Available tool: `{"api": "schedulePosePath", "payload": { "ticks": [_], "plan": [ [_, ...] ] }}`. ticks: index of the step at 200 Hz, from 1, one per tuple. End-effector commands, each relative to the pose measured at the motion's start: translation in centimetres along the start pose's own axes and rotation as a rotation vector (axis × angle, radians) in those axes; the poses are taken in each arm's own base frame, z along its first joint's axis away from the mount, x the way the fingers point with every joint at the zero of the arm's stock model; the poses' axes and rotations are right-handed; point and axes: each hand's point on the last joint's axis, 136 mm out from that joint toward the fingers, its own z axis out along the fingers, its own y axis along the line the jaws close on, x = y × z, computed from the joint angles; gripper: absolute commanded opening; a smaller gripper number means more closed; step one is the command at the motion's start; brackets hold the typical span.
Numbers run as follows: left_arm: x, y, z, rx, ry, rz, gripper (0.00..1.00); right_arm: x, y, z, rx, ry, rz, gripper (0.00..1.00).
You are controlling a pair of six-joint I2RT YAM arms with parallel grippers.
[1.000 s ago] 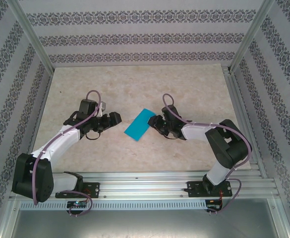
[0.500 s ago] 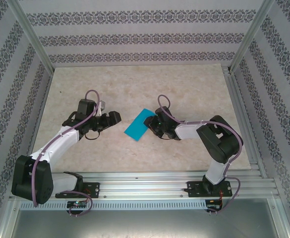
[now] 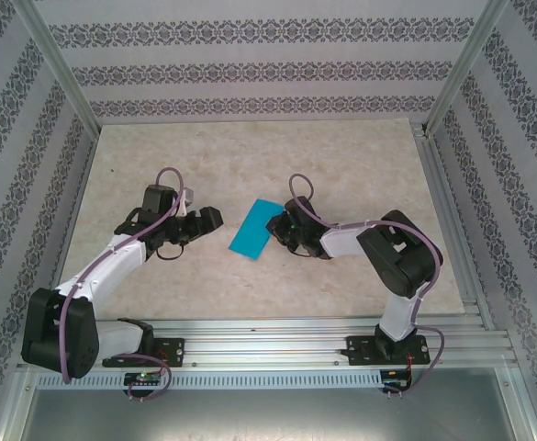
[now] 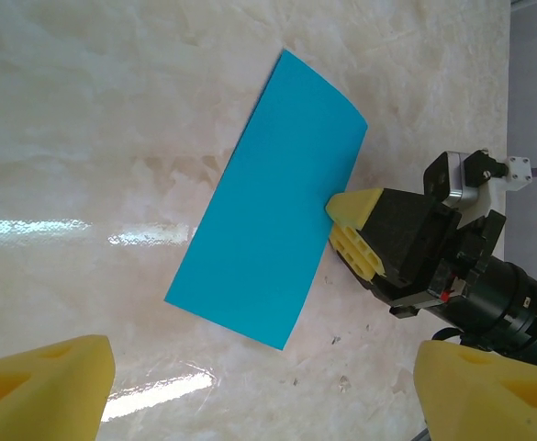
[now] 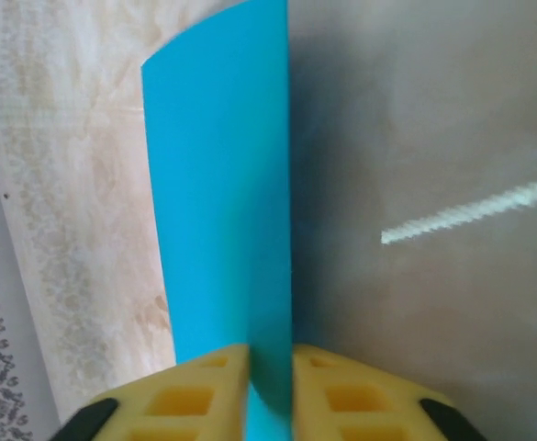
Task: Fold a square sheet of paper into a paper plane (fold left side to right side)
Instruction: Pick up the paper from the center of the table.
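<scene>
The square sheet of paper [image 3: 253, 231], bright cyan and folded into a narrow rectangle, lies slanted on the marble table between the two arms. My right gripper [image 3: 276, 226] sits at its right long edge. In the right wrist view the paper [image 5: 220, 202] runs down between the two yellow pads [image 5: 195, 395], and the right gripper [image 5: 270, 390] is closing on that edge. From the left wrist the paper [image 4: 268, 239] looks flat, with the right gripper's yellow fingertips [image 4: 355, 225] at its side. My left gripper [image 3: 215, 220] hovers open just left of the sheet, apart from it.
The marble tabletop [image 3: 250, 156] is walled by patterned panels and metal posts [image 3: 61, 64]. A rail [image 3: 277, 335] with both arm bases runs along the near edge. Small dark specks [image 4: 337, 340] mark the surface near the paper.
The right gripper slid left onto the paper's right edge and is closing on it. The left gripper stayed open and hardly moved.
</scene>
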Motion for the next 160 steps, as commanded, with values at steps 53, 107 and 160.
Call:
{"api": "schedulePosePath", "payload": {
  "ticks": [53,107,160],
  "plan": [
    [-1.3,-1.1,-0.8,0.164,-0.028,-0.007,0.86,-1.8,3.9,-2.7,-0.269,-0.015,-0.170,0.00],
    [-1.1,-2.9,0.2,0.343,0.038,-0.093,0.77,-1.5,6.7,-7.1,-0.469,0.080,-0.193,0.00],
    [-0.7,-3.3,1.4,0.404,0.092,-0.142,0.75,-0.9,9.8,-10.6,-0.622,0.112,-0.164,0.00]
  ]
}}
